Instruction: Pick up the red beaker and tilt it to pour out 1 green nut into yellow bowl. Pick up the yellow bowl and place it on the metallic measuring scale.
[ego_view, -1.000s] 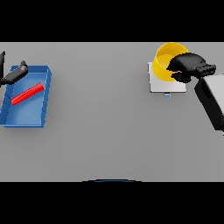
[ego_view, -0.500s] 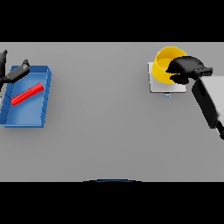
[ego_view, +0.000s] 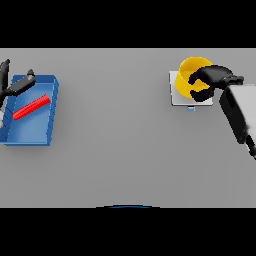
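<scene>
The yellow bowl (ego_view: 189, 75) sits on the metallic scale (ego_view: 178, 96) at the back right of the table. My right hand (ego_view: 214, 80) reaches in from the right, its fingers curled over the bowl's right rim and wall. The red beaker (ego_view: 31, 107) lies on its side in the blue tray (ego_view: 45, 135) at the far left. My left hand (ego_view: 14, 87) hangs over the tray's back left corner with fingers straight, holding nothing. No green nut shows; the hand hides part of the bowl's inside.
The grey table (ego_view: 115, 135) stretches wide between the tray and the scale. The scale's small blue tab (ego_view: 191, 108) juts toward me from its front edge. My right forearm (ego_view: 240, 112) slants in from the right edge.
The bowl has come down a little onto the scale, with my right hand still around it. The left hand has moved a little to the right, and the beaker has stayed in place.
</scene>
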